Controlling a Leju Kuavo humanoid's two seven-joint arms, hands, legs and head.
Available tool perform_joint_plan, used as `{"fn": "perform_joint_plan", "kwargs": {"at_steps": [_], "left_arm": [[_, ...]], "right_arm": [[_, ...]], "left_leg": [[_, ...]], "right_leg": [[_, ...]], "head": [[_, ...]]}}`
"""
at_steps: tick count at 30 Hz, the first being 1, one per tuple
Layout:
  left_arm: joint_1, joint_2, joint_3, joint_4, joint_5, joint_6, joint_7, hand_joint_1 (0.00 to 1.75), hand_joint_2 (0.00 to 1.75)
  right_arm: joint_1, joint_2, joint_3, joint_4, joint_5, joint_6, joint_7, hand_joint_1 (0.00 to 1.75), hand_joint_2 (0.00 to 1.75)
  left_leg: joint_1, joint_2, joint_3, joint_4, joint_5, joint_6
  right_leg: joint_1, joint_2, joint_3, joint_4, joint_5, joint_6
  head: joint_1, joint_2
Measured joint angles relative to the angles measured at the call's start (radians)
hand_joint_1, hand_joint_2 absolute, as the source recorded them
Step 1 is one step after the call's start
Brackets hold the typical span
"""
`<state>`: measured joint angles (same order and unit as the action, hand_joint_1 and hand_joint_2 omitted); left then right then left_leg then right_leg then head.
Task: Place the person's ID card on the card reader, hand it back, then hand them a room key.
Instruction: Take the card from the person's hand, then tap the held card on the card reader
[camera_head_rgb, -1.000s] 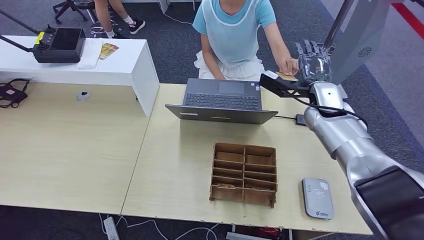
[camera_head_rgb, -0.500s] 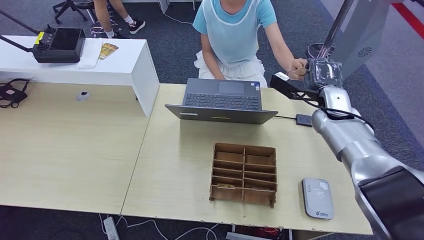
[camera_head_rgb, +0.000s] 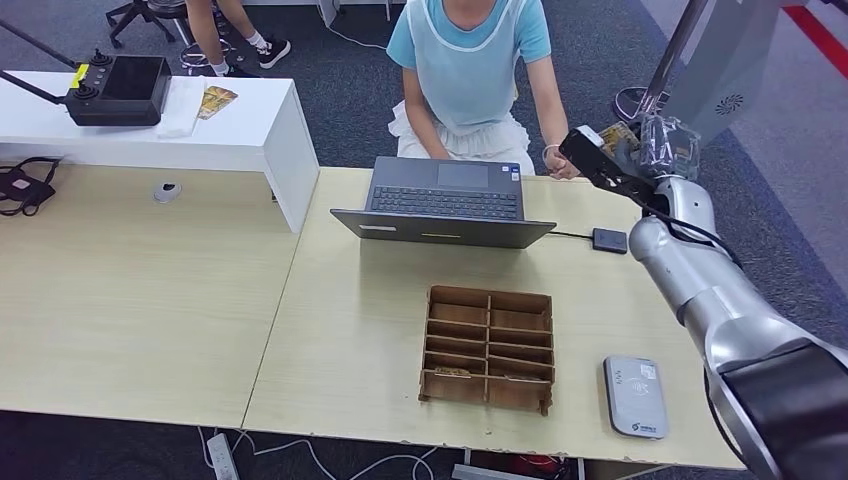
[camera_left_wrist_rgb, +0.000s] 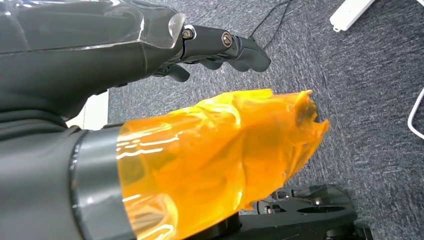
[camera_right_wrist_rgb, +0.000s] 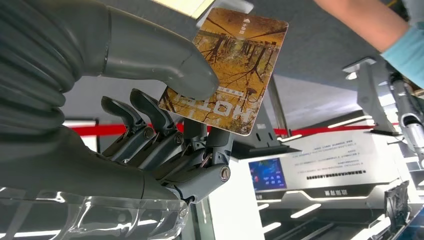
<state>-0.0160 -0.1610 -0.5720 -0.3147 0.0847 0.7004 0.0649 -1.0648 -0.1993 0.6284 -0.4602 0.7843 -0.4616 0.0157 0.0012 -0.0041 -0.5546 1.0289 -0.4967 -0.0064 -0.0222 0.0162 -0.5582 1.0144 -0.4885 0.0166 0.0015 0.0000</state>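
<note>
Head view: your right robot hand (camera_head_rgb: 662, 145) is raised past the far right corner of the surface (camera_head_rgb: 350, 300), near the person (camera_head_rgb: 470, 70) seated behind the laptop (camera_head_rgb: 445, 200). The person's hand (camera_head_rgb: 556, 165) rests at the surface edge, just beside the wrist camera mount, apart from the robot hand.

Right wrist view: the right robot hand (camera_right_wrist_rgb: 150, 130) pinches a card (camera_right_wrist_rgb: 227, 70) between the thumb (camera_right_wrist_rgb: 165, 60) and the fingers (camera_right_wrist_rgb: 200, 145) behind it. The card is printed with yellow autumn trees and lettering; you can't tell from these frames whether it is the ID card or a key. It is clear of the surface, held in the air.

Head view again: the card reader (camera_head_rgb: 635, 396) lies flat at the near right of the surface, just beside the wooden divided tray (camera_head_rgb: 488, 347). Small flat items sit in the tray's near compartments, too small to identify.

Left wrist view: your left robot hand (camera_left_wrist_rgb: 150, 45) hangs over grey carpet (camera_left_wrist_rgb: 360, 80), thumb wrapped in orange film (camera_left_wrist_rgb: 220, 150), fingers stretched out, holding nothing.
</note>
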Motion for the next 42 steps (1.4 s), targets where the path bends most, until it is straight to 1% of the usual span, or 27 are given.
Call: {"fn": "perform_joint_plan", "kwargs": {"at_steps": [2, 4, 7, 10, 15, 18, 21, 26, 32, 37, 39, 42], "left_arm": [[0.000, 0.000, -0.002, 0.000, 0.000, 0.000, 0.000, 0.00, 0.00], [0.000, 0.000, -0.002, 0.000, 0.000, 0.000, 0.000, 0.00, 0.00], [0.002, -0.001, -0.002, 0.000, 0.000, 0.000, 0.000, 0.00, 0.00], [0.007, 0.000, -0.002, 0.000, 0.000, 0.000, 0.001, 0.00, 0.00], [0.017, 0.004, -0.002, 0.000, 0.002, 0.000, 0.010, 0.00, 0.00], [0.023, 0.007, -0.002, -0.001, 0.003, 0.000, 0.016, 0.00, 0.00], [0.030, 0.011, -0.002, -0.003, 0.006, 0.000, 0.025, 0.00, 0.00], [0.035, 0.018, -0.002, -0.009, 0.022, 0.000, 0.035, 0.00, 0.00], [0.039, 0.029, -0.002, -0.022, 0.024, 0.000, 0.052, 0.00, 0.00], [0.047, 0.038, -0.001, -0.034, 0.024, 0.000, 0.060, 0.00, 0.00], [0.047, 0.040, -0.001, -0.037, 0.024, 0.000, 0.062, 0.00, 0.00], [0.047, 0.043, -0.001, -0.040, 0.024, 0.000, 0.062, 0.00, 0.00]], "right_arm": [[0.013, 0.002, -0.035, -0.008, -0.094, -0.002, -0.055, 1.75, 1.75], [0.032, 0.005, -0.083, -0.025, -0.223, 0.027, -0.123, 1.75, 1.75], [0.073, 0.002, -0.165, -0.072, -0.428, 0.128, -0.209, 1.75, 1.75], [0.126, -0.024, -0.246, -0.137, -0.600, 0.241, -0.265, 1.75, 1.75], [0.236, -0.117, -0.364, -0.256, -0.832, 0.436, -0.310, 1.75, 1.75], [0.323, -0.195, -0.421, -0.335, -0.940, 0.547, -0.315, 1.75, 1.75], [0.432, -0.286, -0.474, -0.426, -1.042, 0.639, -0.309, 1.75, 1.75], [0.604, -0.394, -0.552, -0.560, -1.160, 0.716, -0.299, 1.75, 1.75], [0.880, -0.509, -0.667, -0.767, -1.236, 0.787, -0.295, 1.75, 1.75], [1.090, -0.571, -0.768, -0.928, -1.273, 0.847, -0.277, 1.75, 1.75], [1.149, -0.589, -0.798, -0.976, -1.268, 0.855, -0.267, 1.75, 1.75], [1.206, -0.608, -0.826, -1.022, -1.258, 0.857, -0.256, 1.75, 1.75]], "left_leg": [[0.000, 0.000, 0.000, 0.000, 0.000, 0.000], [0.000, 0.000, 0.000, 0.000, 0.000, 0.000], [0.000, 0.000, 0.000, 0.000, 0.000, 0.000], [0.000, -0.002, 0.000, 0.000, 0.000, 0.000], [0.000, -0.005, -0.002, 0.001, 0.000, 0.001], [0.000, -0.007, -0.002, 0.001, -0.001, 0.001], [0.000, -0.009, -0.003, 0.002, -0.002, 0.002], [-0.001, -0.009, -0.004, 0.002, -0.003, 0.003], [-0.001, -0.009, -0.004, 0.001, -0.003, 0.004], [-0.001, -0.007, -0.003, 0.001, -0.004, 0.003], [-0.001, -0.007, -0.003, 0.001, -0.004, 0.003], [-0.001, -0.005, -0.003, 0.001, -0.004, 0.003]], "right_leg": [[0.000, 0.000, 0.000, 0.000, 0.000, 0.000], [0.000, 0.000, 0.000, 0.000, 0.000, 0.000], [0.000, 0.000, 0.000, 0.000, 0.000, 0.000], [0.000, -0.002, 0.000, -0.001, 0.000, 0.000], [0.000, -0.005, 0.000, -0.002, 0.000, 0.001], [0.000, -0.007, 0.000, -0.002, -0.001, 0.001], [0.000, -0.009, 0.000, -0.003, -0.001, 0.002], [0.000, -0.010, 0.000, -0.003, -0.002, 0.002], [0.000, -0.009, -0.001, -0.003, -0.003, 0.002], [0.000, -0.008, -0.001, -0.003, -0.003, 0.002], [0.000, -0.007, -0.001, -0.003, -0.003, 0.002], [0.000, -0.006, 0.000, -0.003, -0.003, 0.002]], "head": [[0.000, 0.000], [0.000, 0.000], [0.000, 0.000], [0.000, 0.000], [0.000, 0.000], [0.000, 0.000], [0.000, 0.000], [0.000, 0.000], [0.000, 0.000], [0.000, 0.000], [0.000, 0.000], [0.000, 0.000]]}}
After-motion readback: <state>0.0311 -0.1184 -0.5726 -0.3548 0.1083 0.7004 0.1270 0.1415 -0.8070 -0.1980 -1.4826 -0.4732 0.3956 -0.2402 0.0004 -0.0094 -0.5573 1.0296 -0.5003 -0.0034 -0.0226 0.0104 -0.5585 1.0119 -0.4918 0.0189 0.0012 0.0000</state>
